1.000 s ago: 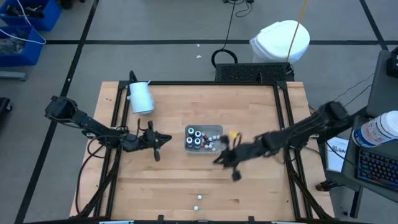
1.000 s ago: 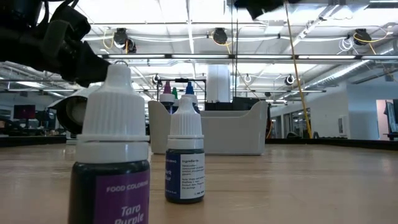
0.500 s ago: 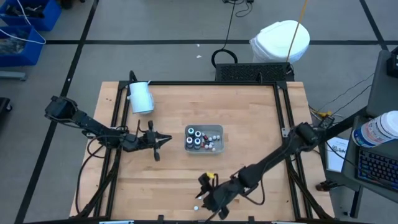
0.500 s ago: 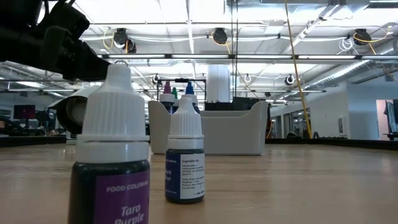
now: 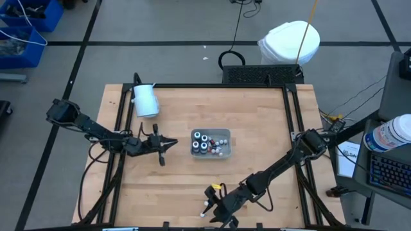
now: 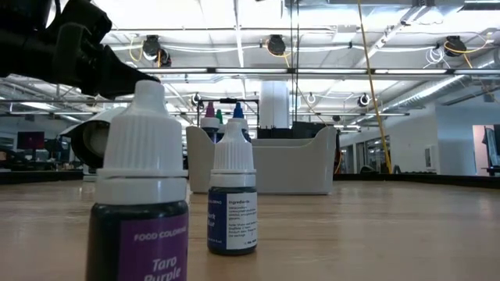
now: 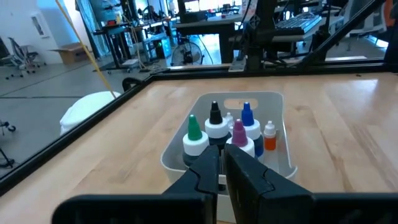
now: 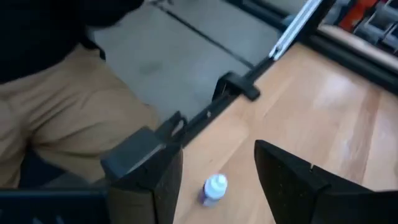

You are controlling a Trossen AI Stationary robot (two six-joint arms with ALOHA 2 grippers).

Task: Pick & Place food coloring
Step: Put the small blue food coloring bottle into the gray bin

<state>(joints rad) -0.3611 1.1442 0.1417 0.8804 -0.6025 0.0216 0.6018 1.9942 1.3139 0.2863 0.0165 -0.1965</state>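
Since a second ago: right gripper [image 5: 207, 206] swung from beside tray [image 5: 226, 156] to front table edge, fingers now spread, empty.

High view: left gripper [image 5: 173, 144] pinched shut left of tray, holding nothing.

Low view: two bottles [image 6: 232, 199] upright, foreground.

Left wrist view: capped bottles [image 7: 214, 127] standing in tray.

Right wrist view: one bottle [image 8: 213, 189] between spread fingers [image 8: 292, 177], untouched.

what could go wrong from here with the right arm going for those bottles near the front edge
1. The right gripper is open over a small bottle standing close to the table's front edge; a nudge might tip it or send it off.
2. A second bottle stands close by in the low view, so a finger could clip it while closing.
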